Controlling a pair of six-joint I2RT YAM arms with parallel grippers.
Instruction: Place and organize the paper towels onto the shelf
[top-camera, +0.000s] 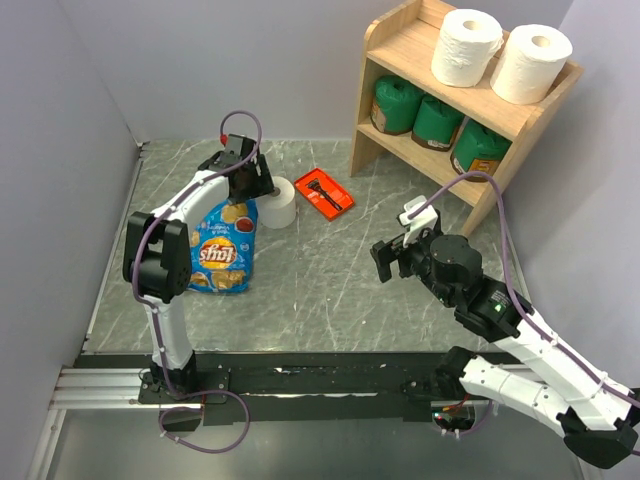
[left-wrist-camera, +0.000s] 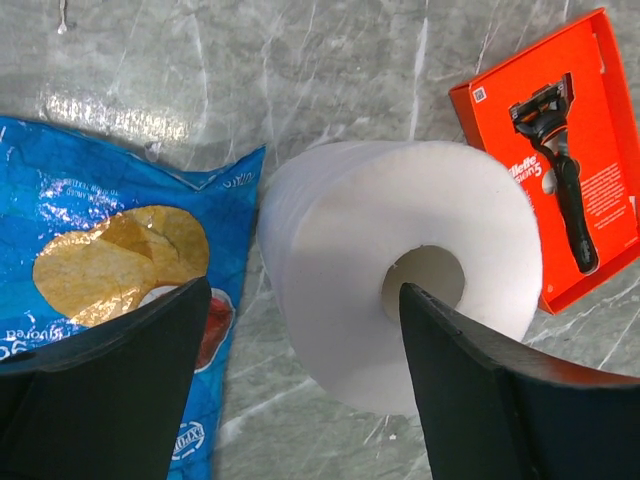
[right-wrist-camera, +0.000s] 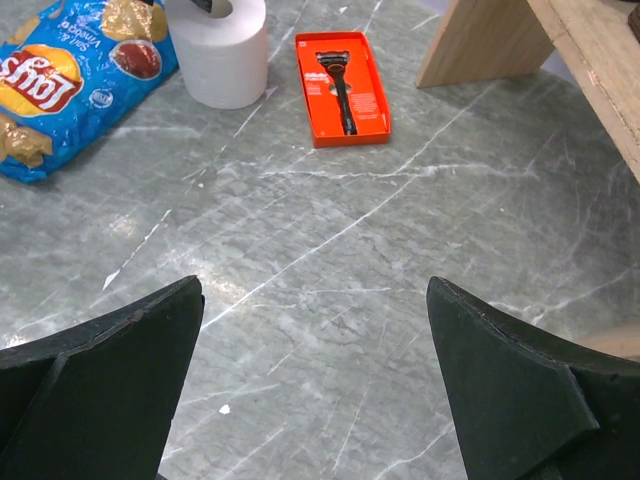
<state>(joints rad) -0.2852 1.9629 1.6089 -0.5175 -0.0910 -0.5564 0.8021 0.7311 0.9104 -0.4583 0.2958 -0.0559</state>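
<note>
Two soft, white, cylindrical paper towel rolls (top-camera: 467, 47) (top-camera: 531, 63) stand upright side by side on the top tier of the light wooden shelf (top-camera: 405, 45), which has curved solid side panels. Three green round canisters (top-camera: 437, 119) fill the lower tier.

The third paper towel roll (left-wrist-camera: 400, 270) stands on end on the grey marbled surface (top-camera: 330, 280), its hollow tube facing up. It sits just beside the corner of a glossy, crinkled blue Lay's chip bag (left-wrist-camera: 110, 250) and near a flat orange razor pack (left-wrist-camera: 560, 150).

The left claw (left-wrist-camera: 300, 295) hangs directly over this roll with its dark fingers spread apart. One fingertip (left-wrist-camera: 410, 295) is at the edge of the tube opening and the other is outside the roll wall on the chip-bag side, so the wall lies between them. Whether either touches the paper cannot be told.

The right claw (right-wrist-camera: 312, 290) is spread wide and empty above bare surface, well apart from the roll and near the shelf's foot.
</note>
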